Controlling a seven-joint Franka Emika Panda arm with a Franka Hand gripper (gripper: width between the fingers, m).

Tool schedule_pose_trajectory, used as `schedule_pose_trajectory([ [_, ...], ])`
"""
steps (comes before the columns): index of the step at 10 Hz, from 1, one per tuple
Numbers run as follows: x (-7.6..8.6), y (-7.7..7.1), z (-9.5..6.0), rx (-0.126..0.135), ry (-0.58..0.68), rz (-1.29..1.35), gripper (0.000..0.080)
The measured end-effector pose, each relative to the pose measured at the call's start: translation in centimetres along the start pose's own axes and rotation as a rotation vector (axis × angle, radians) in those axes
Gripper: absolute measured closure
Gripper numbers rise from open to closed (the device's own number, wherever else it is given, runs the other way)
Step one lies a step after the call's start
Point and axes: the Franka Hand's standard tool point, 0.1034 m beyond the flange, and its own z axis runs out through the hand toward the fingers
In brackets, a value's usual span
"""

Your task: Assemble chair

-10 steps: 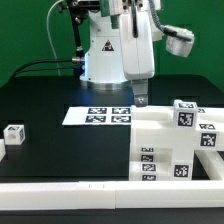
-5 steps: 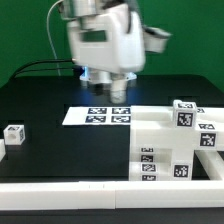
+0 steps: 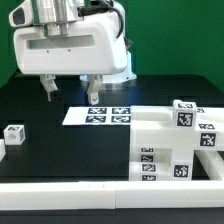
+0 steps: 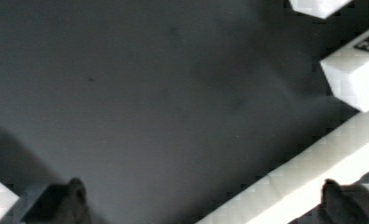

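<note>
The chair parts stand as a blocky white cluster with tags (image 3: 165,140) at the exterior view's right, near the front rail. One small tagged white cube (image 3: 14,134) sits alone at the left. My gripper (image 3: 72,92) hangs above the black table near the marker board's left end, open and empty, its fingers (image 3: 93,93) wide apart. In the wrist view the gripper (image 4: 204,205) is open over bare black table, with a white tagged piece (image 4: 353,75) at the picture's edge.
The marker board (image 3: 100,115) lies flat in the middle of the table. A long plain white border rail (image 3: 90,194) runs along the front edge and shows as a diagonal white band in the wrist view (image 4: 296,165). Cables trail at the back left.
The arm has swung to the exterior view's left, from over the marker board's right end to its left end. The gripper stays open and empty.
</note>
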Motion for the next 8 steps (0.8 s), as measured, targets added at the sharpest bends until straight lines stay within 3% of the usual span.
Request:
schedule_pose_trajectory([
  [1,0.0,0.3,0.1,-0.002,0.0,-0.084,0.015],
  [4,-1.1,8.7,1.5,-0.044,-0.04,-0.517,0.015],
  [6,-1.0,8.3,1.4,-0.051,-0.046,-0.642,0.015],
  [8,-1.0,9.5,1.7,-0.054,-0.056,-0.725,0.015],
])
